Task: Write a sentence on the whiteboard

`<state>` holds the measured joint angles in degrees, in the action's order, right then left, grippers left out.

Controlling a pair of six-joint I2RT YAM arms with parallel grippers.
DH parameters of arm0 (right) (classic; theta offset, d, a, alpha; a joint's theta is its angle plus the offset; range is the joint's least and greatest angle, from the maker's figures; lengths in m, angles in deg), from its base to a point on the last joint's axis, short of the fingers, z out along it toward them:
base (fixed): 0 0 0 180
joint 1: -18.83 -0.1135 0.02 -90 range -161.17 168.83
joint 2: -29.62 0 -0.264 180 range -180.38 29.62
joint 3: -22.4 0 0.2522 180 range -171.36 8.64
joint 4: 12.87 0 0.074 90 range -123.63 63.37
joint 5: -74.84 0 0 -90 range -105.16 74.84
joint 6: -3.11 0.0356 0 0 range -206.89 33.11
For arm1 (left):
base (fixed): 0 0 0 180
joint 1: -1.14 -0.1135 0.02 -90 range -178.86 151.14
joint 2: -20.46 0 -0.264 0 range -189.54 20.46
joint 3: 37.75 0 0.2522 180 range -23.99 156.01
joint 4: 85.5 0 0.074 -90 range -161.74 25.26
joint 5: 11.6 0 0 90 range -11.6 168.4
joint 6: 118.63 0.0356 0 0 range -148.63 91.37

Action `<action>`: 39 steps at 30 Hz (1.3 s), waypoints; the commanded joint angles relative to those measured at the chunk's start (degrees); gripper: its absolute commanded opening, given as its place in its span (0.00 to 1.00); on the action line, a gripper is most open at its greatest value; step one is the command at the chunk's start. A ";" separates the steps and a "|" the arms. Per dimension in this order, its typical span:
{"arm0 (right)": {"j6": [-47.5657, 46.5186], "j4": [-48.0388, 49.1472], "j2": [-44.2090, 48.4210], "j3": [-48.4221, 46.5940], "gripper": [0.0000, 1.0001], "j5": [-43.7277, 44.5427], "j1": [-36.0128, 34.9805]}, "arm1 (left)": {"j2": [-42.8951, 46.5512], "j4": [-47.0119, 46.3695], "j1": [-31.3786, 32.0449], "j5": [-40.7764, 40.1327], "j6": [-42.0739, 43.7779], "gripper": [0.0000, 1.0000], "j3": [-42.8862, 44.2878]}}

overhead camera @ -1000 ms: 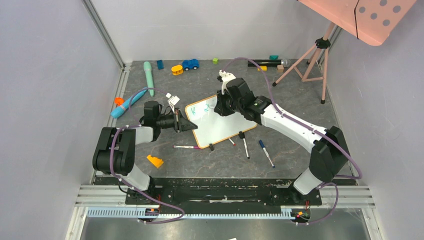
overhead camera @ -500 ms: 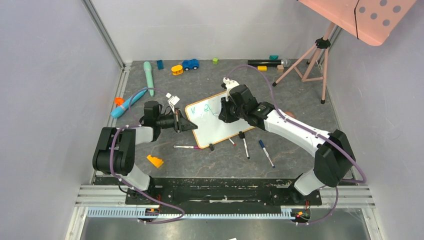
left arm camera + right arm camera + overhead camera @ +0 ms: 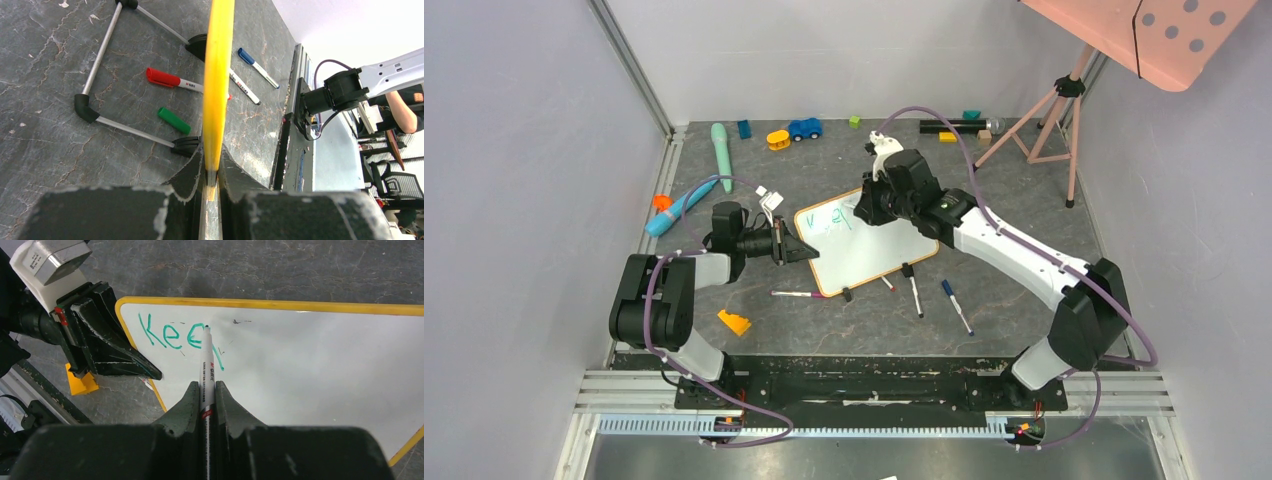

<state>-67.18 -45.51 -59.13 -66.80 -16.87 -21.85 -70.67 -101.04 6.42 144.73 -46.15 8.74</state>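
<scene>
Three green handwritten letters, "Kee", plus a stroke of a fourth, make up the sentence (image 3: 170, 335) as it stands. It sits near the top left corner of the small white rectangular whiteboard with a thin orange-yellow frame (image 3: 310, 365). The board sits on the dark grey mottled table (image 3: 1014, 190) between the two arms, propped on black clip feet with metal rods (image 3: 192, 145). The left gripper (image 3: 212, 167) is clamped on the board's frame edge. The right gripper (image 3: 206, 390) is closed around a slim white whiteboard marker (image 3: 206, 365), its tip up at the fourth letter.

The board looks light, thin and stiff, with a glossy face, and it would probably slide or tip under pen pressure. The frame edge is the sensible place to hold it, well away from the writing (wet ink likely smears).

The marker barrel covers part of the fourth letter, and I cannot tell whether the tip touches the surface. The left wrist view shows the board edge-on only. From above, the right wrist hides part of the board's far edge, and the writing is too small to read.
</scene>
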 commanded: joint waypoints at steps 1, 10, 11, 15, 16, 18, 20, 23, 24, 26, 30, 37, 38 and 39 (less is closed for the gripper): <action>-1.10 0.91 -2.10 -3.46 0.00 -0.56 0.17 | 0.34 1.24 0.61 1.63 0.46 0.02 0.61; -1.22 0.98 -3.40 -3.34 0.00 -0.70 0.17 | 0.17 1.24 0.65 1.64 0.38 0.02 0.81; -1.16 1.01 -3.44 -3.08 0.00 -0.67 0.17 | 0.19 1.26 0.62 1.61 0.38 0.02 0.83; -0.78 0.84 -3.03 -2.13 0.00 0.71 0.17 | 0.19 1.23 0.62 1.62 0.38 0.02 0.76; -0.53 0.58 -3.00 -2.08 0.00 1.26 0.17 | 0.24 1.20 0.61 1.61 0.38 0.02 0.76; -0.07 -0.08 -2.84 -1.99 0.00 3.33 0.24 | 0.25 1.24 0.60 1.68 0.38 0.02 0.68; 0.32 -0.43 -2.45 -1.76 0.00 4.57 0.26 | 0.28 1.25 0.62 1.63 0.38 0.02 0.71; 0.33 -0.55 -1.89 -1.27 0.00 5.20 0.34 | 0.22 1.24 0.61 1.62 0.38 0.02 0.69; 0.29 -0.66 -1.79 -1.12 0.00 5.31 0.43 | 0.23 1.24 0.62 1.68 0.38 0.02 0.70; 0.29 -0.74 -1.34 -0.48 0.00 5.66 0.52 | 0.12 1.24 0.66 1.63 0.38 0.02 0.68; 0.41 -0.86 -0.53 0.69 0.00 5.69 0.70 | 0.08 1.22 0.61 1.63 0.38 0.02 0.71; 0.54 0.00 -0.06 2.71 0.00 3.28 0.73 | 0.24 1.21 0.61 1.61 0.38 0.02 0.65; 0.67 0.30 -0.04 3.06 0.00 2.98 0.76 | 0.25 1.24 0.61 1.66 0.38 0.02 0.59; 0.76 0.69 0.07 3.40 0.00 2.41 0.75 | 0.31 1.20 0.62 1.62 0.38 0.02 0.65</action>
<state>-66.90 -46.01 -60.39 -65.01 -14.10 -21.55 -70.67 -101.02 6.42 144.73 -46.17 8.74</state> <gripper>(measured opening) 0.118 0.136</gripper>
